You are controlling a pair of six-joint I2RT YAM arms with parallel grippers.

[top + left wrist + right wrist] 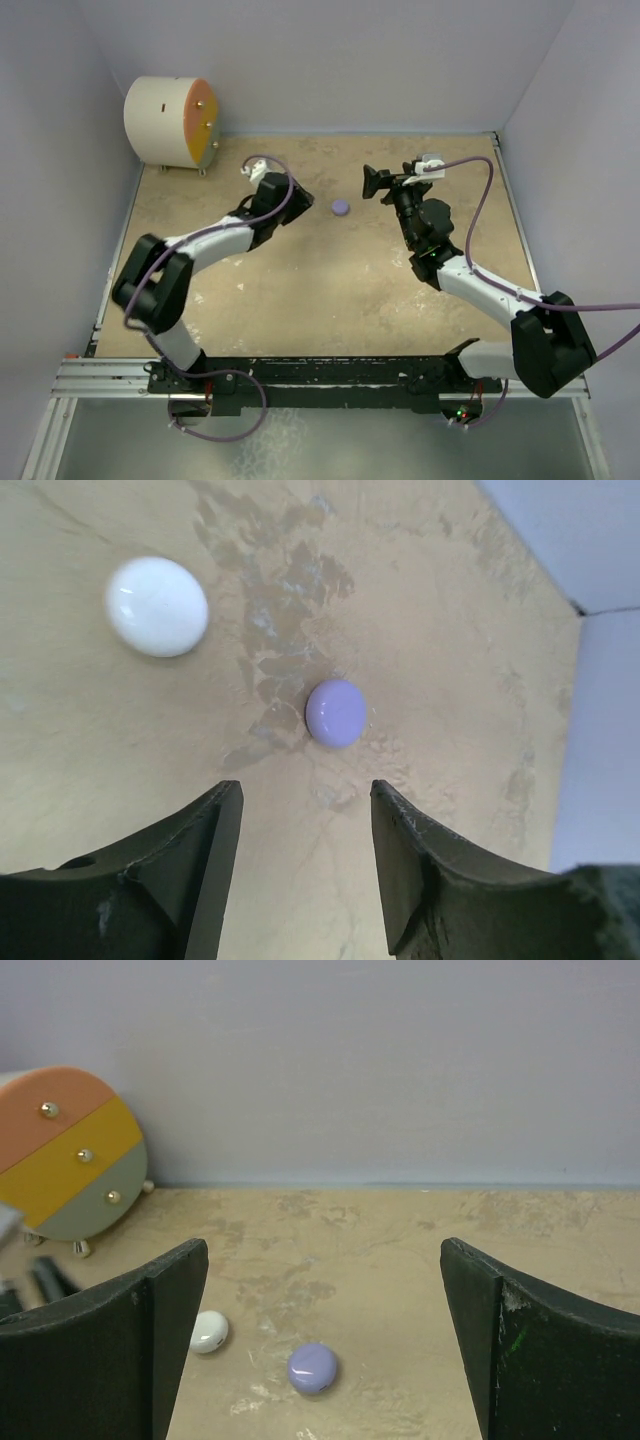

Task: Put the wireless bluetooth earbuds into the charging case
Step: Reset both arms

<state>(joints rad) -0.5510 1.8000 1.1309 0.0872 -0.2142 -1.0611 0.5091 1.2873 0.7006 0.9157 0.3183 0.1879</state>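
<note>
Lilac and white halves of the charging case [336,712] lie separated on the beige worktop [330,300], near each other but not touching.

- Lilac half [340,207]: upper centre of the overhead view, between the two arms.
- White half [157,606]: upper left of the left wrist view; hidden in the overhead view.
- Both halves show smooth domed tops. No hollow is visible, so I cannot tell what either one holds.
- Earbuds: none visible in any view.

Left fingers [200,860]: parted, nothing between them, with the lilac half just beyond the gap.
Right fingers [520,1340]: spread wide and empty, looking across at both halves from well back.

Progress (judgement): early. No bud is seated, and the case is neither joined nor held. What is left is finding the buds, placing them in the case and, presumably, bringing the halves together.

Other container: white drum [170,122] in the upper left corner, its face banded orange, yellow and grey-green, each band with a small knob. The face is shut, so its contents are hidden.
</note>
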